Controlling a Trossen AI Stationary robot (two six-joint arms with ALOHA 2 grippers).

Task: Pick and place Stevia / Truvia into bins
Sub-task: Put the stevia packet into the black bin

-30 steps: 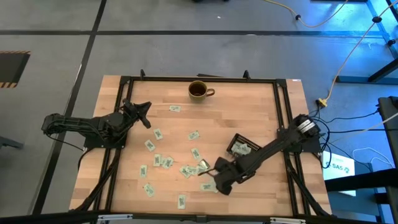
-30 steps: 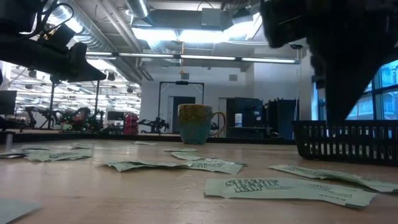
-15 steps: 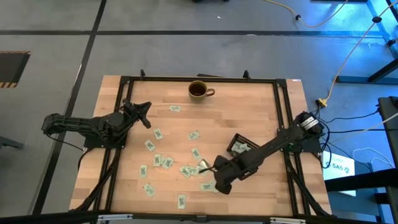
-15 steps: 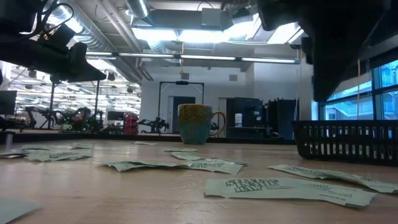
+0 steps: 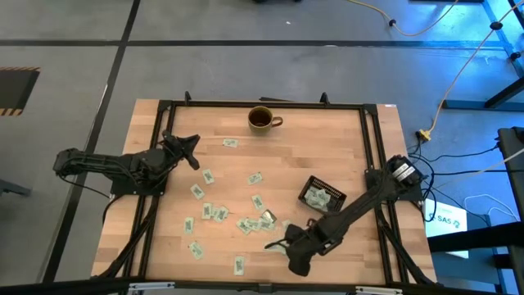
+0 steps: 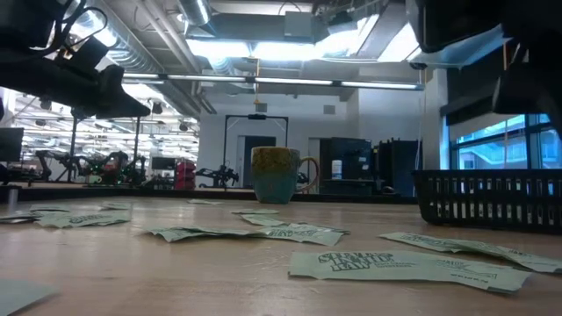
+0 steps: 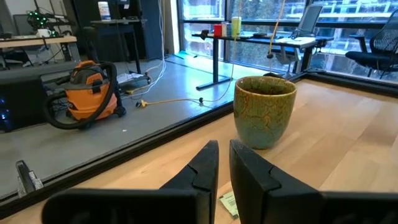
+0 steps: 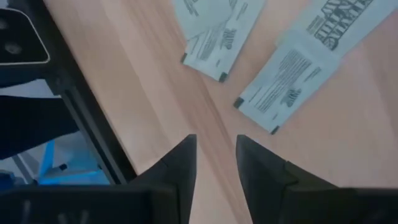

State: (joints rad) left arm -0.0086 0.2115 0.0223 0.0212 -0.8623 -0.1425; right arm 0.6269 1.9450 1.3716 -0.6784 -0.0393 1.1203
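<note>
Several pale green and white Stevia sachets (image 5: pixel 255 201) lie flat across the middle of the wooden table; the low view shows them close up (image 6: pixel 378 263). The black bin (image 5: pixel 315 180) stands right of centre with sachets inside. My right gripper (image 5: pixel 273 244) hangs open near the table's near edge, beside the nearest sachets. In its wrist view the gripper (image 8: pixel 216 165) has bare wood between its fingers, and two sachets (image 8: pixel 217 37) lie just beyond. My left gripper (image 5: pixel 193 151) waits shut at the table's left, facing the mug (image 7: pixel 264 111).
A brown-green mug (image 5: pixel 260 120) stands at the far edge, centre. A black frame rail (image 5: pixel 372 147) runs around the tabletop. In the low view the bin's mesh wall (image 6: pixel 492 197) stands on the right. Bare wood lies between the bin and the mug.
My right gripper has moved toward the table's near edge, away from the bin, and now hangs beside the nearest sachets. In the low view its dark bulk has drawn up and to the right. The sachets have stayed where they were.
</note>
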